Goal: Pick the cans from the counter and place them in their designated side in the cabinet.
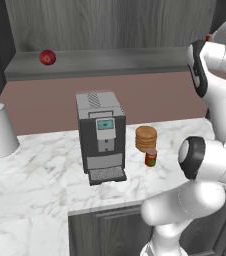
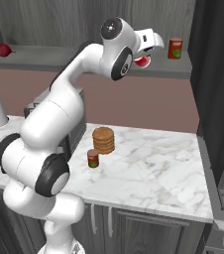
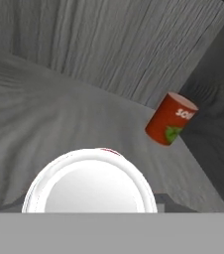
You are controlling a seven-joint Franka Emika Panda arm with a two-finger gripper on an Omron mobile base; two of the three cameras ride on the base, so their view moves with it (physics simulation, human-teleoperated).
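The bright red can (image 2: 143,61) with the white rim is up at the cabinet (image 2: 183,73) shelf, clamped in the gripper (image 2: 147,55); hand view shows just its white lid (image 3: 90,184) at 6 o'clock, so the fingers are closed on it. Another red can (image 3: 170,119) with a green label stands on the shelf at 2 o'clock. A darker can (image 1: 151,157) sits on the counter (image 1: 30,185), beside the tan discs (image 1: 146,138) and coffee machine (image 1: 100,135). Left view adds a red ball (image 1: 47,57) at 11 o'clock.

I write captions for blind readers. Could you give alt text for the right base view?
The white arm reaches up to the cabinet shelf, its gripper holding a red can near another can standing there. A third can and tan discs remain on the counter.
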